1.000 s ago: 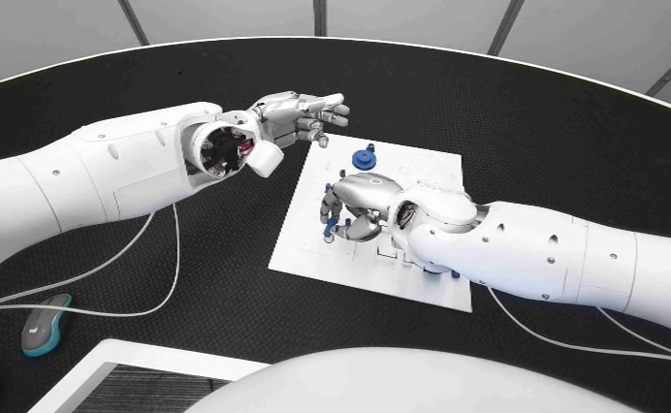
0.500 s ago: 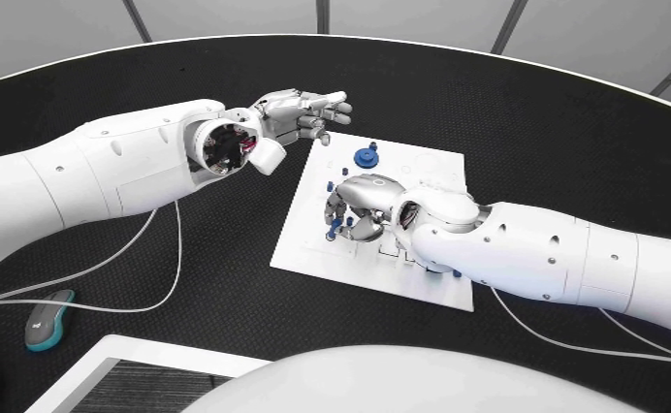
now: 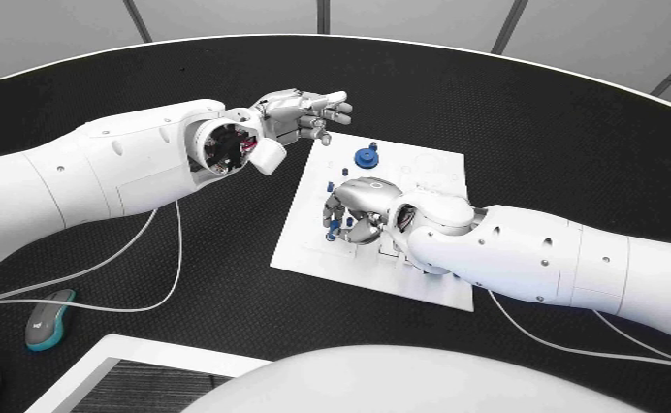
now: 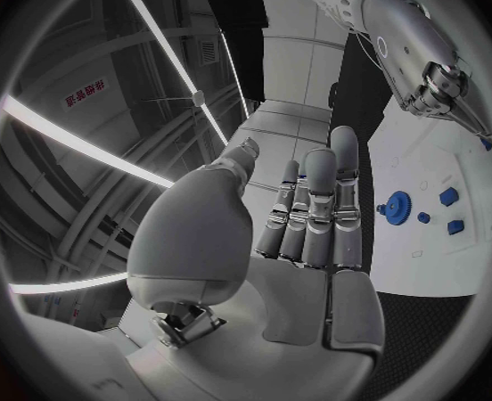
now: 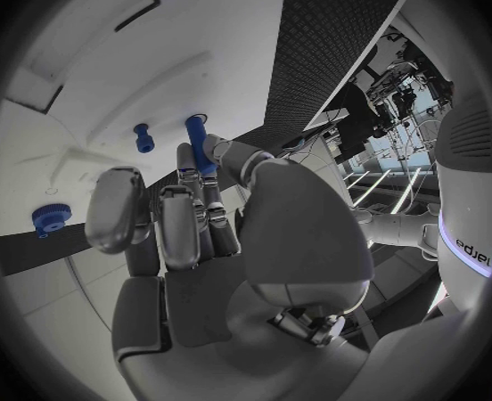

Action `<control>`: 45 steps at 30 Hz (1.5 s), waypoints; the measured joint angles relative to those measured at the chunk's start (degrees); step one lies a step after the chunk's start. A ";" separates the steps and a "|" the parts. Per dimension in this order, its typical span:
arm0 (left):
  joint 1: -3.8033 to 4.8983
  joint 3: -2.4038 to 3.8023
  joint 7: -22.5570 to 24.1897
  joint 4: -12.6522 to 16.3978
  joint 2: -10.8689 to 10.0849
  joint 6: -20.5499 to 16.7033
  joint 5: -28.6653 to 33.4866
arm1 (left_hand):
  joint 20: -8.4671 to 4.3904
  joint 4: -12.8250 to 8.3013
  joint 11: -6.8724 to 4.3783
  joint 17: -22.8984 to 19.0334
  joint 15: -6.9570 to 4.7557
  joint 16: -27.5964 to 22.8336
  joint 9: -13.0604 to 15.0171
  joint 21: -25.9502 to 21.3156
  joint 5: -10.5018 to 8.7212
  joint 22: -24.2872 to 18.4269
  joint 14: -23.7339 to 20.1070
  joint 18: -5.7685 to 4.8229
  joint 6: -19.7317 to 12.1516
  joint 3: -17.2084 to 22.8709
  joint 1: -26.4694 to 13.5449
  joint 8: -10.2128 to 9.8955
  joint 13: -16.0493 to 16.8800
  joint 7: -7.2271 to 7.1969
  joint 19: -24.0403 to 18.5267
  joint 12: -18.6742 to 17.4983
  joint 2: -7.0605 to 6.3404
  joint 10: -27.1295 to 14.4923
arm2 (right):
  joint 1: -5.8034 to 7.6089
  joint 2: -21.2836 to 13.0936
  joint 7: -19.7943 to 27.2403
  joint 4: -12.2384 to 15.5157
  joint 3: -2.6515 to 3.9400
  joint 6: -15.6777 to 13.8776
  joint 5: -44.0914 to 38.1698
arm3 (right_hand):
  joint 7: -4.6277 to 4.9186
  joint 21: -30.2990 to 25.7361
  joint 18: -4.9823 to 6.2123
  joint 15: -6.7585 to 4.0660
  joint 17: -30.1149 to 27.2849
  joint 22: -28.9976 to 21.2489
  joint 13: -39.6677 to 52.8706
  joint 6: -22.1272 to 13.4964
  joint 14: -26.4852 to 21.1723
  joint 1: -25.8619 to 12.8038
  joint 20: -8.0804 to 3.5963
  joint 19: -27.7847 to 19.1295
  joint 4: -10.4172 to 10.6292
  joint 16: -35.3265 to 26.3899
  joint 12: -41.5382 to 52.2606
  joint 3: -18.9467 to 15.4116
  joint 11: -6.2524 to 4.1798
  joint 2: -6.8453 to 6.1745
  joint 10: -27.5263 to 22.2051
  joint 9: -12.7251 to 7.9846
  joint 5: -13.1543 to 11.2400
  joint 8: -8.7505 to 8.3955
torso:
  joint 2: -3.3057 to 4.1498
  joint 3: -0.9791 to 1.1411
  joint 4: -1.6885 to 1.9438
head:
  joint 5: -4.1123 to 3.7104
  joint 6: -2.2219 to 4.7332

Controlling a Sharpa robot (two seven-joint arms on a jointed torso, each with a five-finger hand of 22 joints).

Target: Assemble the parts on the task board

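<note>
The right hand [image 3: 357, 207] hangs low over the middle of the white board [image 3: 315, 248], fingers curled down, and the right wrist view shows it pinching a slim blue peg [image 5: 200, 143] between fingertips and thumb, one end toward the board; my reading is that the peg is being held over a socket so it can go straight in. A second, shorter blue peg [image 5: 143, 137] stands on the board just beside the held one, and a blue gear [image 3: 367, 155] sits near the board's far edge, left of centre, well apart from the hand. The left hand [image 3: 297, 114] hovers off the board's far-left corner, over the black table [image 3: 209, 268], fingers partly curled, holding nothing; it seems parked there to leave the right hand room while staying near for the next part. From the left wrist the gear [image 4: 397, 206] shows fine teeth round a flat disc, with small blocky blue pieces [image 4: 449, 196] lying near it. The board looks like smooth, rigid matte plastic with shallow recesses cut in it, the parts like hard moulded plastic; the table has a fine woven grain that should resist sliding. Thin white cables [image 3: 154, 277] trail across the table at the near left.
</note>
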 measured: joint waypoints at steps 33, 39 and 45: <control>0.02 0.00 -0.15 0.10 -0.06 0.10 0.00 | 0.00 0.00 0.00 -0.04 0.00 0.00 0.00 0.00 0.00 0.02 0.00 0.00 0.00 0.00 0.00 0.00 -0.01 0.00 0.00 0.00 0.00 0.00 | -0.63 1.11 -0.61 0.07 -0.11 -1.67 -0.98 | 0.01 0.00 0.00 0.00 0.00 0.00 0.06 0.00 0.01 -0.02 0.00 0.00 0.01 0.00 -0.27 0.34 0.01 -0.03 0.01 0.05 0.18 0.19 | 0.02 -0.03 0.00 | 0.34 0.00; 0.02 0.00 -0.24 0.07 -0.05 0.20 0.00 | 0.00 0.23 -0.21 -0.04 0.00 0.00 0.00 0.00 0.00 0.02 0.00 0.00 0.00 -0.23 0.00 0.00 -0.01 0.00 0.00 0.00 0.00 -0.21 | -0.62 1.18 -1.42 -0.13 -0.10 -0.56 -2.13 | 0.01 0.00 0.00 0.00 -0.07 0.00 0.07 0.00 0.01 -0.03 0.00 0.00 0.01 0.00 -0.27 0.34 0.01 -0.03 0.01 0.13 0.18 0.19 | -0.03 -0.03 -0.03 | 0.24 0.00; 0.02 0.00 -0.36 0.06 -0.06 0.29 0.00 | 0.00 0.23 -0.21 -0.04 0.00 0.00 0.00 0.00 0.00 0.02 0.00 0.00 0.00 -0.23 0.00 0.00 -0.02 0.00 0.00 0.00 0.00 -0.21 | -0.62 1.00 -2.22 -0.16 -0.10 0.12 -3.04 | 0.01 0.00 0.00 0.00 -0.07 0.00 0.24 0.00 0.01 -0.08 0.00 0.00 0.01 0.00 -0.27 0.34 -0.06 -0.10 0.08 0.16 0.18 0.18 | -0.03 -0.02 -0.03 | 0.20 0.00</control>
